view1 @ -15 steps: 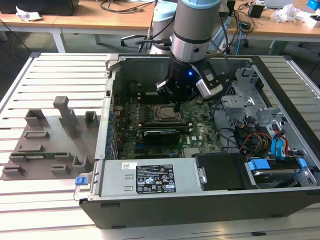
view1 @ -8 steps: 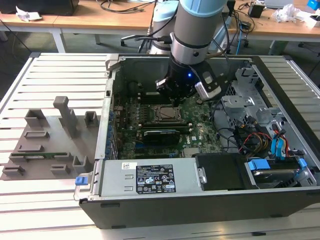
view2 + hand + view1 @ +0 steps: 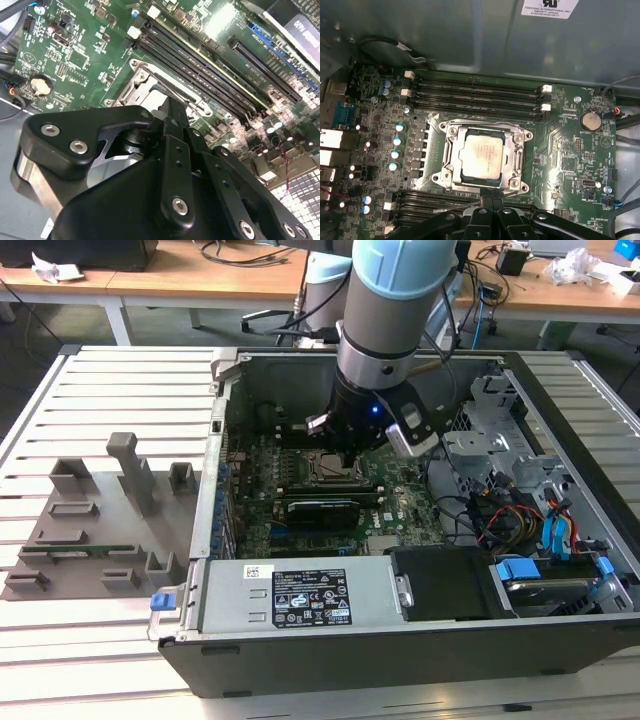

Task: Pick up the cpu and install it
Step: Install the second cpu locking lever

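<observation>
The cpu, a silvery square chip with a pale rim, lies flat inside the metal-framed socket on the green motherboard in the first wrist view. My gripper hovers just beside the socket's edge, its black fingers pressed together with nothing between them. In the second wrist view the fingertips stand over the socket frame. In the exterior view the gripper reaches down into the open computer case, right above the socket.
Memory slots run alongside the socket. A power supply, a drive cage and coloured cables crowd the case. On the exterior view's left, a grey fixture holds a green memory stick.
</observation>
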Robot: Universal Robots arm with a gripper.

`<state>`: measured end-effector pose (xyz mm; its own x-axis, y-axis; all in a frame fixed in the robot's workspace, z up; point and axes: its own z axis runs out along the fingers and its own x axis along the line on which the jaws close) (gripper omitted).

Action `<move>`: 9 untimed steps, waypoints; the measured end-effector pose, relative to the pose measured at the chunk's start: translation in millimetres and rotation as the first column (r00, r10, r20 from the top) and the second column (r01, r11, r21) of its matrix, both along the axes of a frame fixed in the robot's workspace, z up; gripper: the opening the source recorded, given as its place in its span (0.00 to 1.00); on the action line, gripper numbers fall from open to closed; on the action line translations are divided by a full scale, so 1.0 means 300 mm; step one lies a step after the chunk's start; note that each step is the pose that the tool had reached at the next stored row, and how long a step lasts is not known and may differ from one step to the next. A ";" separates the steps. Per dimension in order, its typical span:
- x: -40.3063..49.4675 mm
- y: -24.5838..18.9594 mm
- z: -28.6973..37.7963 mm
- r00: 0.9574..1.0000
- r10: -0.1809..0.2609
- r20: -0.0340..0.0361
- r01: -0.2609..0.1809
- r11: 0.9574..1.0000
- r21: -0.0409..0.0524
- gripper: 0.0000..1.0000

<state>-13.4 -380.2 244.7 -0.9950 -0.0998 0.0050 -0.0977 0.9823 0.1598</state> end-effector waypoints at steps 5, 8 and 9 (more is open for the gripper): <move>0.000 -0.004 -0.012 1.000 0.000 0.000 0.000 1.000 -0.001 0.11; -0.004 -0.004 -0.045 1.000 0.000 0.000 0.000 1.000 -0.001 0.11; -0.006 -0.004 -0.049 1.000 0.000 0.000 0.000 1.000 -0.001 0.11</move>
<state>-15.1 -381.4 230.1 -0.9950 -0.0998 0.0051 -0.0977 0.9825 0.1588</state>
